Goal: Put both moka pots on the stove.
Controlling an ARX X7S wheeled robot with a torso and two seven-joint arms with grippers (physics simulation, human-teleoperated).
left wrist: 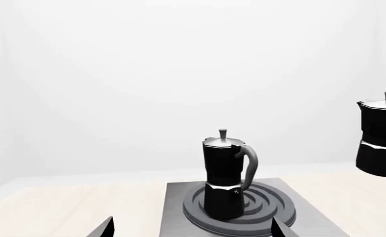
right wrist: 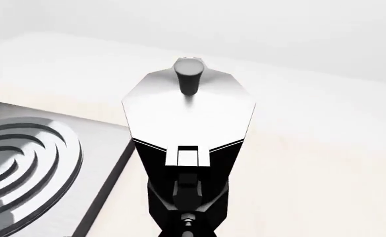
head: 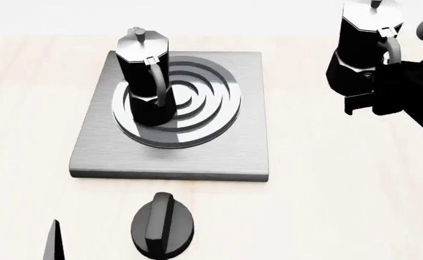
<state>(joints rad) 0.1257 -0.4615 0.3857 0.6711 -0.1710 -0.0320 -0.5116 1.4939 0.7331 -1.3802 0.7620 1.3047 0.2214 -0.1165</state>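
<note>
Head view: R gripper (head: 373, 81) clamps pot 2 (head: 362, 46) mid-air; L fingers (left wrist: 107, 228) apart; could clip pot 1 (head: 144, 70) on stove (head: 247, 146)

no readable text, labels, brands, numbers or signs on anything shown

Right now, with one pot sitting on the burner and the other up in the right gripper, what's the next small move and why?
Probably carry the second moka pot, held by the right gripper, sideways toward the stove. It hangs in the air beside the plate, not above it. The first moka pot stands on the burner's left part, so the rings on the right look free.
</note>
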